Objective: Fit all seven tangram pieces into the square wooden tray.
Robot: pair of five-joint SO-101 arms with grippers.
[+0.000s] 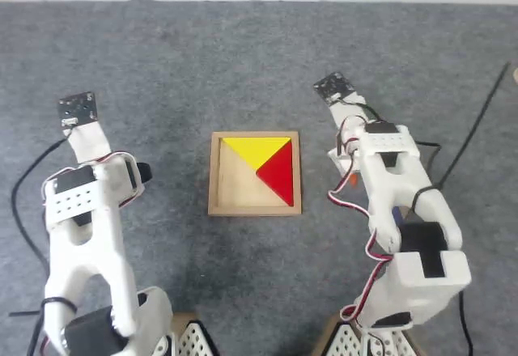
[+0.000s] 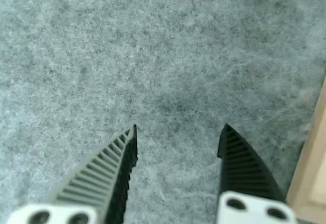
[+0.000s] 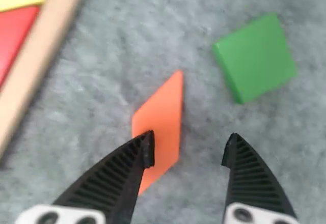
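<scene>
The square wooden tray (image 1: 215,188) lies at the table's middle with a yellow triangle (image 1: 254,150) and a red triangle (image 1: 279,174) in it. My right gripper (image 3: 189,142) is open just above an orange parallelogram piece (image 3: 160,127), one finger (image 3: 130,170) overlapping its edge. A green square piece (image 3: 254,57) lies beyond it on the carpet. A corner of the tray (image 3: 38,61) shows in the right wrist view. A bit of orange (image 1: 351,180) peeks beside the right arm in the high view. My left gripper (image 2: 178,135) is open over bare carpet, the tray's edge (image 2: 310,168) beside it.
Grey carpet covers the table. Black cables trail at the left (image 1: 24,186) and right (image 1: 473,129) sides. Both arms' white bodies stand at the near edge on either side of the tray.
</scene>
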